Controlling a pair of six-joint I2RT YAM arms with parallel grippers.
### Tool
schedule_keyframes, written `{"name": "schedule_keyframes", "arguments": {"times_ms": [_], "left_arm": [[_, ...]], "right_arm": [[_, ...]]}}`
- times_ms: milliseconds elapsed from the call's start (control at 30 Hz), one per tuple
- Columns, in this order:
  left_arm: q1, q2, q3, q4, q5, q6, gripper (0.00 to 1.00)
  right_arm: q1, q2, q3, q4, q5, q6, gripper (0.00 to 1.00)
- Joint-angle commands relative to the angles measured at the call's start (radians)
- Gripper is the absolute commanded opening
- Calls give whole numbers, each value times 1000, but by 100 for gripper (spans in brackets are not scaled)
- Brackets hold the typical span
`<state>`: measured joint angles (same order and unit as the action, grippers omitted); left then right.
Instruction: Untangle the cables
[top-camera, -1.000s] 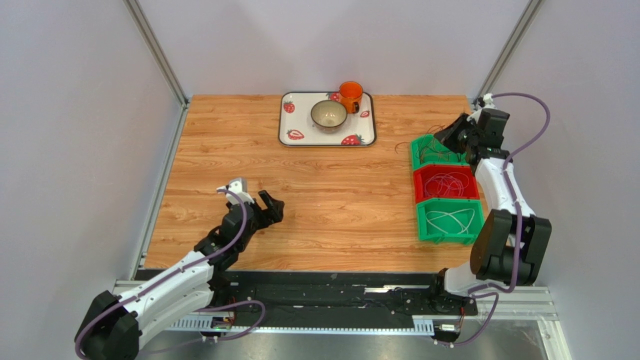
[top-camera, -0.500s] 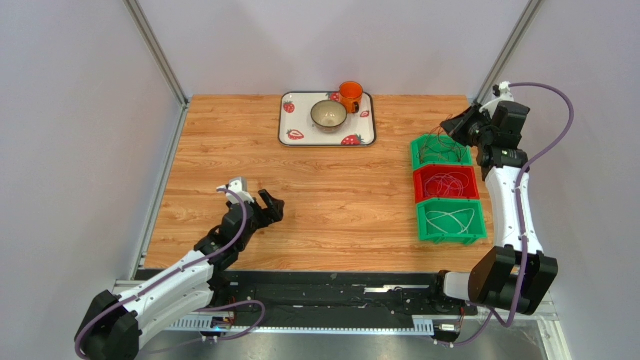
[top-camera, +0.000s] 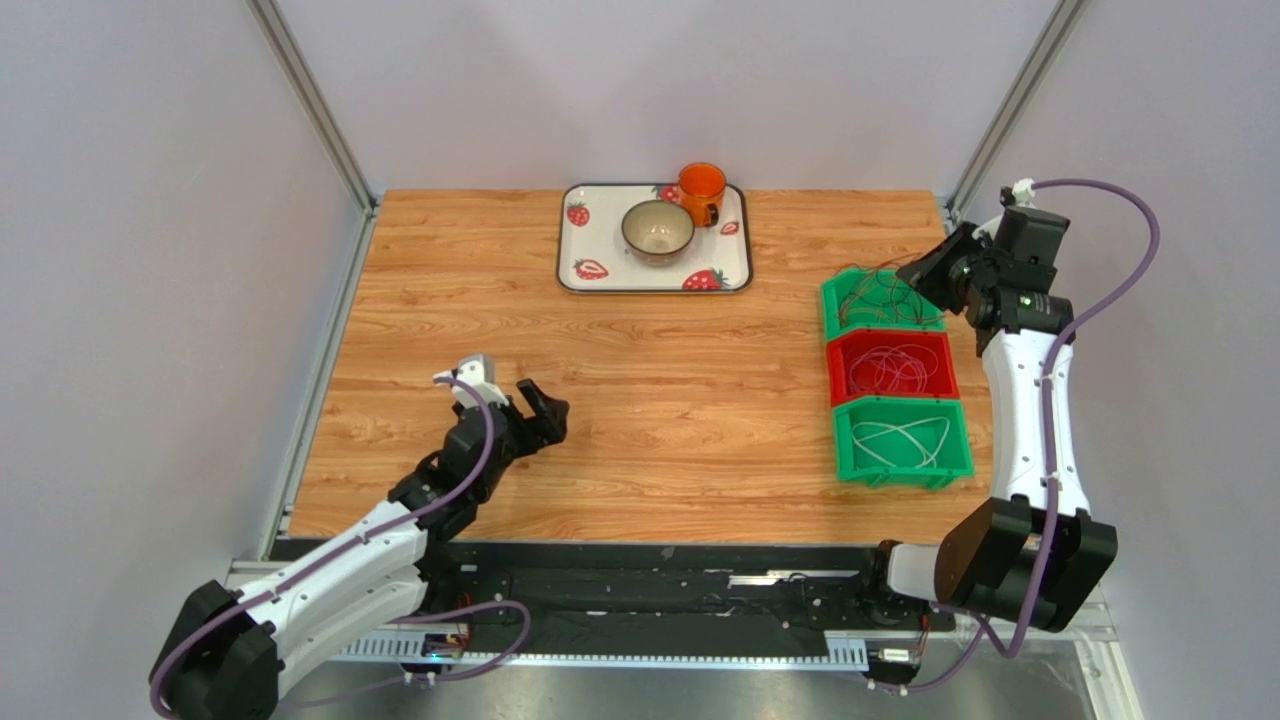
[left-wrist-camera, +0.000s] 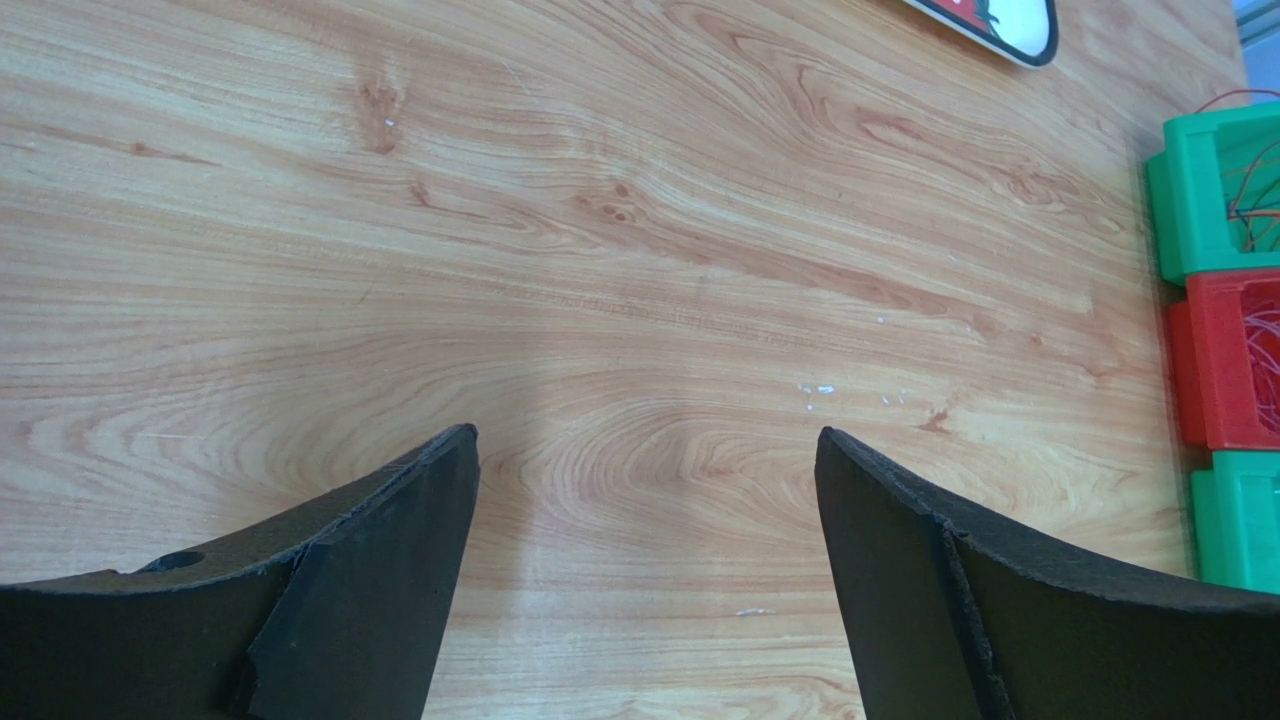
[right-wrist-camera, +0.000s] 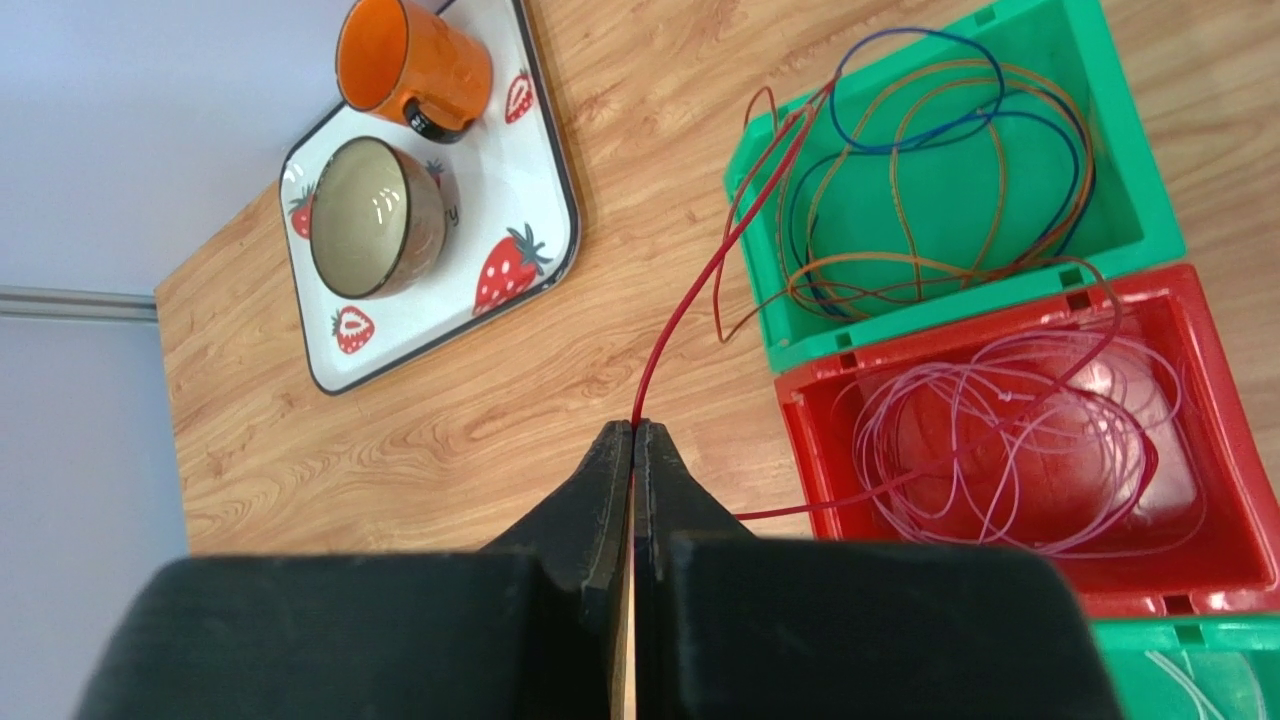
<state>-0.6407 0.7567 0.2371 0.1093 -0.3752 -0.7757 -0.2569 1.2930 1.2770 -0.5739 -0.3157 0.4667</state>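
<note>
Right pincer (right-wrist-camera: 633, 435) is clamped fully shut on a thin red cable (right-wrist-camera: 703, 300), which runs taut from its tips to the corner of the far green bin (right-wrist-camera: 1120, 225). A second red strand trails from beside the fingers over the rim into the red bin (right-wrist-camera: 1225, 405). A second ago this pincer was already well above the far green bin; it has since risen further and moved a little to the right, drawing the cable up with it. The left pincer (left-wrist-camera: 643, 450) has not moved: it hovers wide open over bare table (left-wrist-camera: 601, 225), holding nothing.

Orange, blue and dark loops (right-wrist-camera: 932, 165) lie piled in the far green bin, crossing the red cable where it leaves. Pink and red loops (right-wrist-camera: 1022, 435) fill the red bin, and white ones (top-camera: 902, 438) lie in the near green bin (top-camera: 849, 450). The three bins touch in a row along the table's right side. At the far edge sits a strawberry tray (right-wrist-camera: 496, 180) carrying a bowl (right-wrist-camera: 368, 218) and an orange cup (right-wrist-camera: 413, 60), well apart from the bins.
</note>
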Motion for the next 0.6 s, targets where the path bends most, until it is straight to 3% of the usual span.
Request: {"name": "schedule_keyframes", "arguments": {"times_ms": [0, 300, 567], "left_arm": [[-2, 3, 39, 33, 5, 16, 91], [-1, 13, 42, 33, 9, 18, 90], [-1, 6, 39, 29, 9, 15, 90]], "right_arm": [[-4, -75, 41, -24, 21, 18, 0], [-5, -178, 36, -23, 84, 10, 0], [-5, -126, 28, -21, 37, 15, 0]]}}
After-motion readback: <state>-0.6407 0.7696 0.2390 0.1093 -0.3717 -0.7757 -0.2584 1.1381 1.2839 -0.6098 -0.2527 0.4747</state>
